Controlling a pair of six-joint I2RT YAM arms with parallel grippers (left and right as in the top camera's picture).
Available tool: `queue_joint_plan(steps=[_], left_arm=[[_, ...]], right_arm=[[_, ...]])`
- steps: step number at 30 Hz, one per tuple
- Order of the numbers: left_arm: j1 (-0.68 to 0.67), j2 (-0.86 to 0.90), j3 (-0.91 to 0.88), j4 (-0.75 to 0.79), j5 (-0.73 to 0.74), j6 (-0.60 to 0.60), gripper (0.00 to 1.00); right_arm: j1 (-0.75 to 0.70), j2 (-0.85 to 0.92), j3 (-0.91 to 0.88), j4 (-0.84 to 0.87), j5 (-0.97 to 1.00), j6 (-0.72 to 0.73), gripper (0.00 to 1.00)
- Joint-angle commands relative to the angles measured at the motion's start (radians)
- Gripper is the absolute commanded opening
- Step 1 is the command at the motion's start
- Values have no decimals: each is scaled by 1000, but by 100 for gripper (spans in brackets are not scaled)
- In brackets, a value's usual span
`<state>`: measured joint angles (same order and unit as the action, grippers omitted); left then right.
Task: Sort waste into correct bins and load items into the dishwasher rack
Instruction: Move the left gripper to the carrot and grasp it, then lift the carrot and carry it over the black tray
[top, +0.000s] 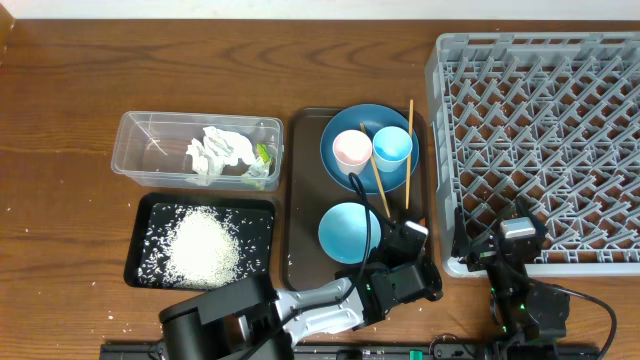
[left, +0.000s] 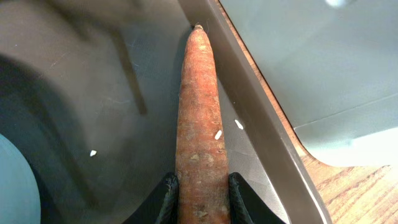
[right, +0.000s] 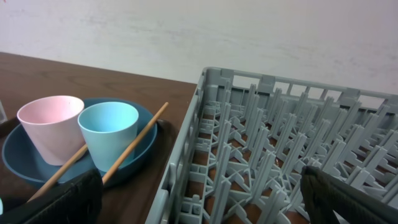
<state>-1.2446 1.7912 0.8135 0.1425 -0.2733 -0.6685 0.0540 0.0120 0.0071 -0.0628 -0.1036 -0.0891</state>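
Carrot (left: 199, 118) lay inside the tray (left: 261, 118) along its right wall, a few rice grains (left: 218, 134) beside it, its thick end pinched between the nearly closed fingers of the left gripper (left: 200, 196), while the right gripper (right: 205, 199), right of the tray, gaped wide and empty.

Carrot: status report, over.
Left tool shut on carrot. Carrot flat in tray, tight along its wall, not lifted. Right tool open, empty, by rack. Few rice grains beside carrot.
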Motion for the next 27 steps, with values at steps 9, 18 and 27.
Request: queue_joint_plan(steps=[9, 18, 27], left_arm=[[1, -274, 12, -143, 4, 9, 21], [24, -528, 12, -401, -74, 9, 21], [181, -713, 11, -787, -211, -11, 21]], right_arm=[[5, -5, -2, -3, -1, -6, 99], [5, -5, -2, -3, -1, -6, 99], [5, -5, -2, -3, -1, -6, 99]])
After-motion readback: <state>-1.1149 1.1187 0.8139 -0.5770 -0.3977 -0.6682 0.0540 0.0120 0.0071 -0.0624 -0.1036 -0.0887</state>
